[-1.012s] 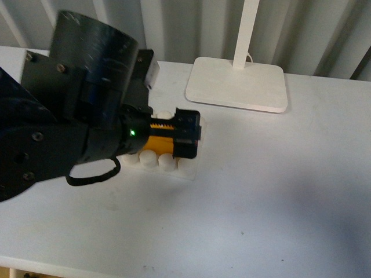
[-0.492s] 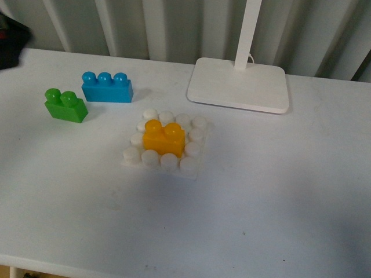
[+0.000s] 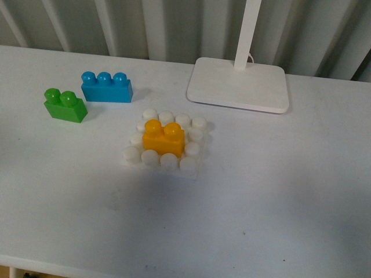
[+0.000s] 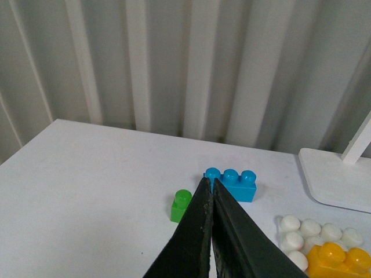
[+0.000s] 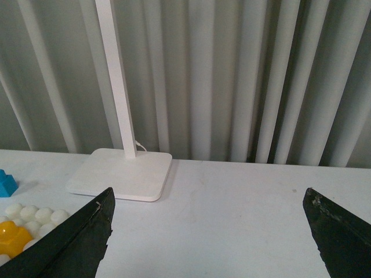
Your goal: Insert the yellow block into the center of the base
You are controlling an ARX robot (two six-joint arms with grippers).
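Note:
The yellow block [image 3: 164, 138] sits upright on the middle studs of the white studded base [image 3: 192, 152], white studs showing all round it. No arm appears in the front view. In the left wrist view my left gripper [image 4: 210, 184] is shut with nothing between its jaws, raised well back from the base [image 4: 297, 241] and the yellow block [image 4: 340, 262]. The right wrist view has my right gripper [image 5: 210, 196] open wide over bare table, the yellow block [image 5: 11, 237] and base [image 5: 42, 218] off at the picture's edge.
A green two-stud brick [image 3: 65, 105] and a blue three-stud brick [image 3: 106, 87] lie on the table left of the base. The white lamp foot [image 3: 238, 84] with its upright post stands behind the base. A grey ribbed wall backs the table.
A few seconds ago the left gripper was over the base with the yellow block between its jaws. It has let go and pulled out of the front view, leaving the block seated.

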